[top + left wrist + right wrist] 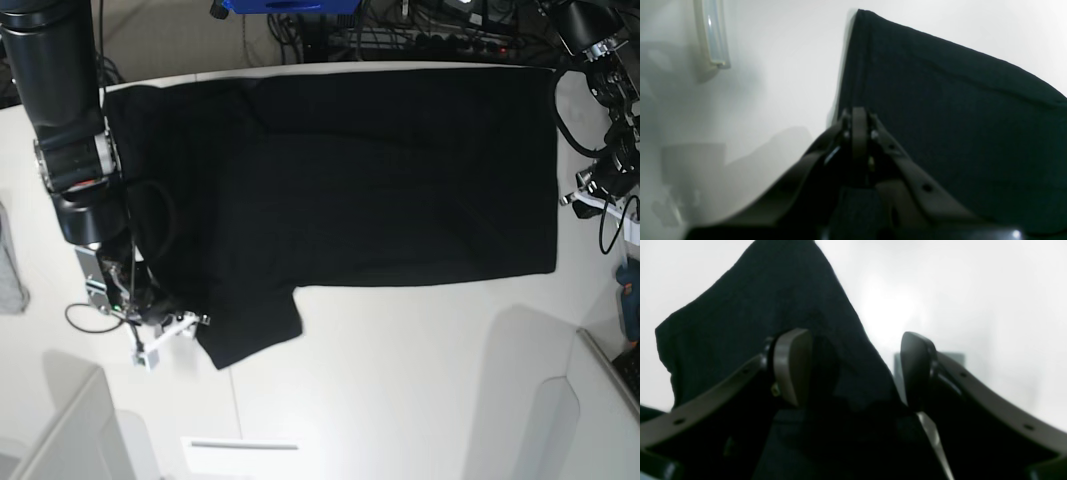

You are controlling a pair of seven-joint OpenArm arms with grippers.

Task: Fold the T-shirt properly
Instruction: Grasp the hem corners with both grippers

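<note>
The large black short-sleeved cloth T-shirt [380,180] is running off the frame's right edge in the left wrist view, and its print is not showing. The right gripper [855,368] is hiding cloth beneath it; a small grey cloth [9,262] is being cut by the base view's left edge.

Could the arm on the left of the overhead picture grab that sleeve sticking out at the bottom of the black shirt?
Probably yes. The right gripper is open at the T-shirt's sleeve, with cloth lying between its fingers and nothing in the way.
</note>
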